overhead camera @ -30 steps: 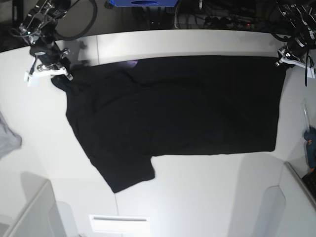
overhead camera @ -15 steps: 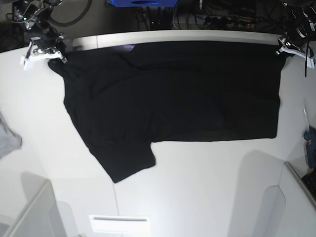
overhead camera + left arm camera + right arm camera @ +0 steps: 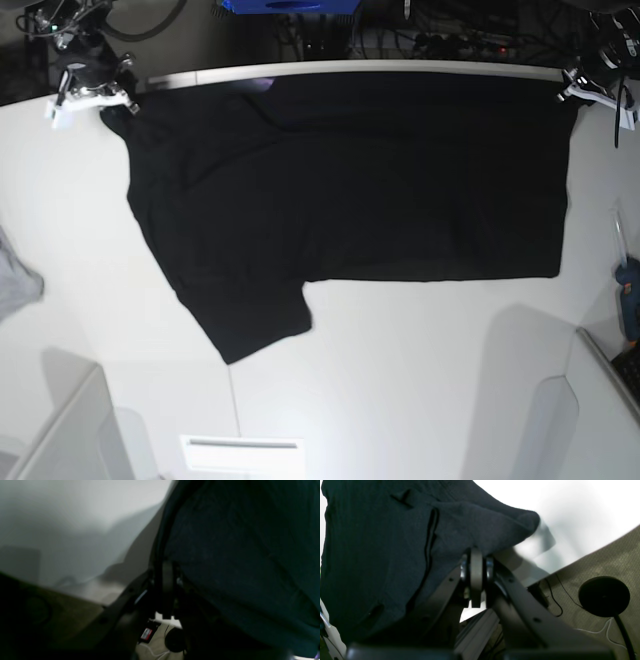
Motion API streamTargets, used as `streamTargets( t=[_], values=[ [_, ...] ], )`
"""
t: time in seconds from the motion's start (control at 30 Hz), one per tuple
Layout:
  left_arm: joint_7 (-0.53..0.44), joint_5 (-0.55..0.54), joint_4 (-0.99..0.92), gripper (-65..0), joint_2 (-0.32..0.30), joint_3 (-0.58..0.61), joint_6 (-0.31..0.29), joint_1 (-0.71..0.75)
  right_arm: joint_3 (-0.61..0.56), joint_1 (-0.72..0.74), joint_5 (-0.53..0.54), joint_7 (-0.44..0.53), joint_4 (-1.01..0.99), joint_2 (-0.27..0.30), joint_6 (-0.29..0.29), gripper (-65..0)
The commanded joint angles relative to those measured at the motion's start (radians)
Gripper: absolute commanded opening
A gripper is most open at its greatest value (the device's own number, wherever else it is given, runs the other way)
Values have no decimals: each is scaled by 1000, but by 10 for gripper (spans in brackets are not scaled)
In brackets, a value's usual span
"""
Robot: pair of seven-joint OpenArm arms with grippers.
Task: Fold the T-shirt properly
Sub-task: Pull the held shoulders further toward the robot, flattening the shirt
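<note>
T-shirt [image 3: 350,190] lay long-axis across the bench [image 3: 400,380], far corners clamped in left gripper [image 3: 585,92] and right gripper [image 3: 95,95] jaws.

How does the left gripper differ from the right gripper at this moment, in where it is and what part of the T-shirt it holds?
The left gripper holds the T-shirt at its straight hem corner; the right gripper holds it at the collar end. In the base view the left gripper is at the far right of the table, the right gripper at the far left. Both are shut on the cloth near the far edge.
</note>
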Motion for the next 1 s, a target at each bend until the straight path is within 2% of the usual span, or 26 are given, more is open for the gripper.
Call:
streamTargets(
  t=[0.0, 0.3, 0.33, 0.4, 0.47, 0.53, 0.57, 0.63, 0.8, 0.9, 0.97],
  values=[
    [-19, -1, 14, -650, -20, -8, 7, 9, 9, -11, 5, 25, 16, 8, 6, -650],
    [-19, -1, 15, -650, -18, -18, 8, 31, 9, -18, 5, 17, 16, 8, 6, -650],
    [-19, -1, 15, -625, -18, -18, 8, 31, 9, -24, 5, 23, 16, 8, 6, -650],
    [-19, -1, 18, -527, -18, -18, 8, 31, 9, -35, 12, 25, 16, 7, 6, -645],
    [-19, -1, 23, -413, -18, -19, 8, 31, 11, -37, 12, 25, 16, 7, 8, -495],
    [-19, -4, 23, -308, -18, -35, 8, 31, 12, -43, 13, 27, 18, -5, 8, -381],
    [-18, -6, 28, -265, -18, -51, 7, 31, 34, -43, 13, 27, 21, -15, 9, -347],
    [-16, -6, 54, -214, -18, -84, 7, 32, 71, -40, 13, 27, 22, -25, 11, -338],
    [-13, -6, 75, -209, -24, -179, 7, 24, 137, -41, 13, 40, 22, -25, 11, -338],
    [-15, -6, 75, -209, -32, -216, 7, 21, 184, -34, 12, 91, 22, -21, 11, -335],
    [-18, -6, 75, -209, -60, -219, 7, 20, 175, -21, 10, 139, 22, -7, 12, -332]
  ],
)
